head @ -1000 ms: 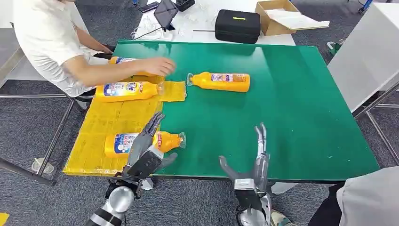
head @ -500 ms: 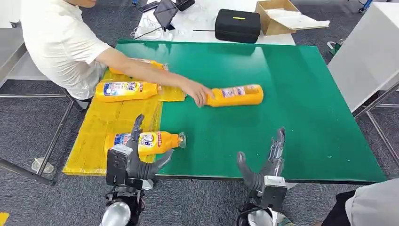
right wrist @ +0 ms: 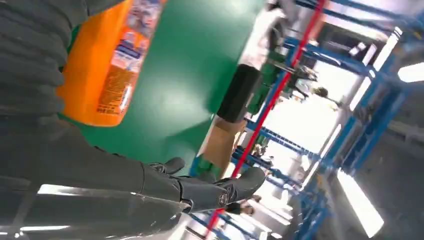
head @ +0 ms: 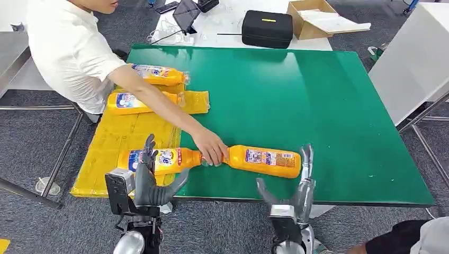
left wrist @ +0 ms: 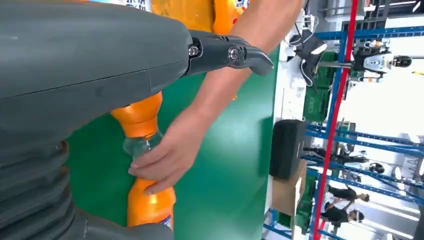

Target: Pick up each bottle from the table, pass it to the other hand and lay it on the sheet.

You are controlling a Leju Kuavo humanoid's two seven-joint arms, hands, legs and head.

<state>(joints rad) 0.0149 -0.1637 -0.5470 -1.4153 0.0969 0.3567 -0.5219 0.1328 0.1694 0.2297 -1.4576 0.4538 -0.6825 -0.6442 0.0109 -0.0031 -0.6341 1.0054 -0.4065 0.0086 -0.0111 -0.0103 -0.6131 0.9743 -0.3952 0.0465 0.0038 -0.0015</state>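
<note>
- Head view: risk centres on the person's hand point(head: 210, 147), which grips the neck of the bottle point(head: 265, 160) lying on its side on the green surface point(head: 317, 95), near the front edge and just ahead of the right hand point(head: 296, 188). That right hand holds nothing, fingers apart and pointing up, close to the bottle's base end. If it reaches in while the person's fingers are on the neck, it could pinch them or knock the bottle away.
- Head view: the left hand point(head: 148, 177) is also empty with fingers spread, beside a second bottle point(head: 161, 159) that lies partly on the yellow sheet point(head: 122, 135), its cap nearly meeting the cap of the bottle on the green. A careless sweep of either hand could push this one off the sheet or roll the two together. Two more bottles point(head: 159, 74) lie further back on the sheet.
- Left wrist view: the person's hand point(left wrist: 167, 155) wraps the neck where the two caps meet; a dark fingertip point(left wrist: 250, 54) of the left hand hangs above the forearm, so a downward move there would likely strike the arm.
- Right wrist view: the bottle point(right wrist: 107, 70) lies against the green just beyond the open right hand point(right wrist: 200, 187); its round, smooth body will probably roll if touched off-centre.
</note>
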